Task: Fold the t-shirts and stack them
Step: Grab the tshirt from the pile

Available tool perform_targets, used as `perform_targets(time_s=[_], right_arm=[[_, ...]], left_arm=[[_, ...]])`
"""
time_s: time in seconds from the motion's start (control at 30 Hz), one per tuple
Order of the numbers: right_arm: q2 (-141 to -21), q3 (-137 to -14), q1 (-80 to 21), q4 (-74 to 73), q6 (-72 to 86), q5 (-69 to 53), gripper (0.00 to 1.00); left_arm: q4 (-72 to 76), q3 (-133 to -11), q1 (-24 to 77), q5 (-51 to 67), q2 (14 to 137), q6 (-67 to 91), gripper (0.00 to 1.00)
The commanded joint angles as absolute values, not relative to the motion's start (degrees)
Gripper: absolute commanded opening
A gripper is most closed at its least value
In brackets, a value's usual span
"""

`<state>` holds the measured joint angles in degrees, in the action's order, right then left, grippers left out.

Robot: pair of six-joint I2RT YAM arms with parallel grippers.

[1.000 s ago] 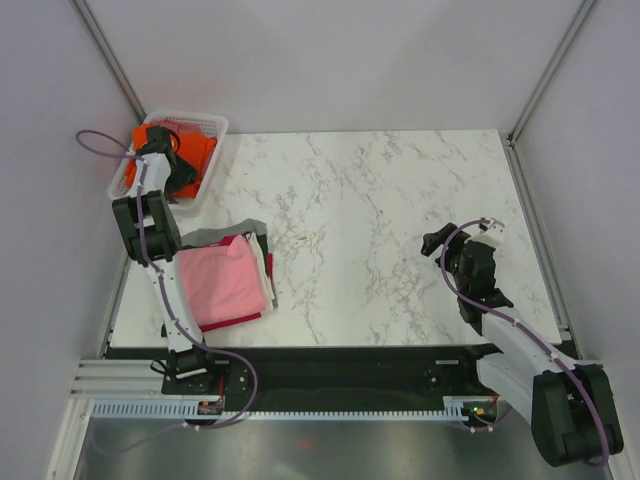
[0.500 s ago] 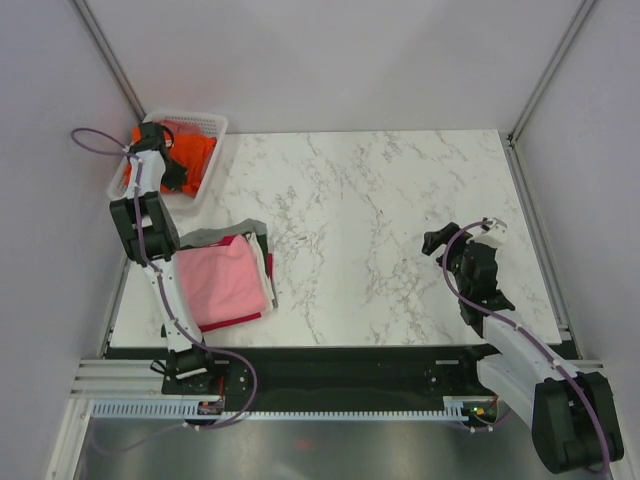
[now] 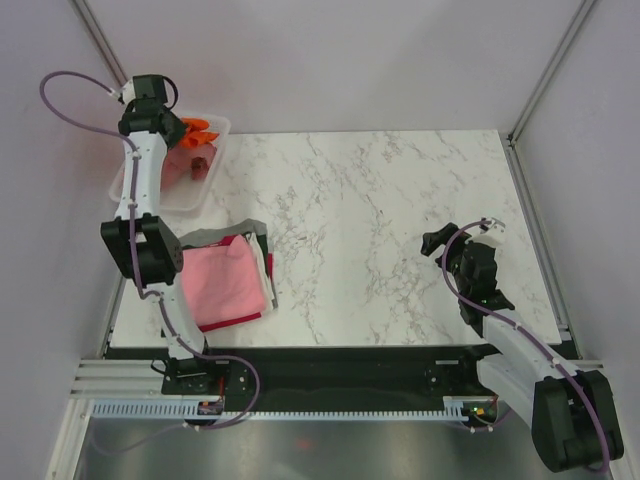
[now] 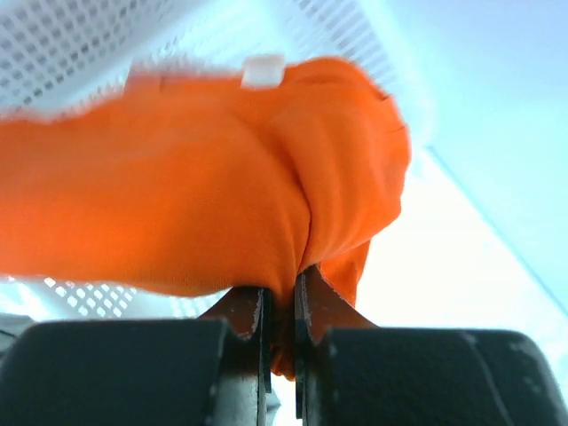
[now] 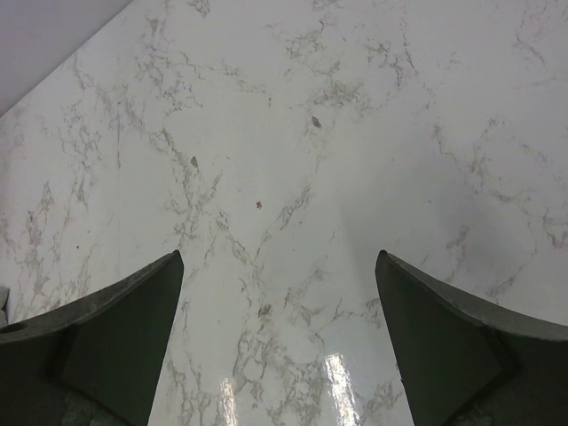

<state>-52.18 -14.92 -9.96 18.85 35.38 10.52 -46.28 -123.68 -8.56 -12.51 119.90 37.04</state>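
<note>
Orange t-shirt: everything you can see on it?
The orange t-shirt is bright, plain soft cloth, bunched and creased, with a small white tag near its top. The jaws of the left gripper are shut on a fold of it, over the white mesh basket. Sleeves and collar cannot be made out.

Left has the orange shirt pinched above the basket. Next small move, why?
Probably open the left gripper and close it again at the basket, to take a fresh hold of the orange t-shirt: it is pinched and bunched, needing a better grip; the right gripper is open.
</note>
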Motion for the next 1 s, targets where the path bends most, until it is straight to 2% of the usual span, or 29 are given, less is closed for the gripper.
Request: perform_targets(time_s=[0.0, 0.23, 0.4, 0.73, 0.87, 0.97], right_arm=[[-52.29, -15.29, -9.84, 20.57, 35.68, 9.85, 0.98], [-51.33, -15.21, -9.84, 20.04, 35.33, 10.46, 0.98], [-51.5, -15.21, -9.84, 19.86, 35.42, 10.55, 0.98], [-52.38, -15.12, -9.84, 20.56, 35.59, 10.11, 0.98], [-53.17, -15.38, -9.84, 20.74, 35.68, 9.93, 0.98], [-53.44, -15.12, -9.84, 21.0, 35.68, 9.93, 0.98]], left_arm=[[-43.6, -124.1, -6.6, -17.66, 109.7, 37.97, 0.02], [-39.64, -123.05, -1.41, -23.11, 103.01, 36.91, 0.02], [-39.2, -125.24, -2.81, -25.05, 107.92, 34.28, 0.02], [-39.64, -126.83, -12.83, -20.06, 114.17, 36.65, 0.02], [-39.55, -123.67, -12.57, -13.55, 115.57, 39.45, 0.02], [-39.29, -117.19, -11.51, -13.27, 116.1, 40.87, 0.02]])
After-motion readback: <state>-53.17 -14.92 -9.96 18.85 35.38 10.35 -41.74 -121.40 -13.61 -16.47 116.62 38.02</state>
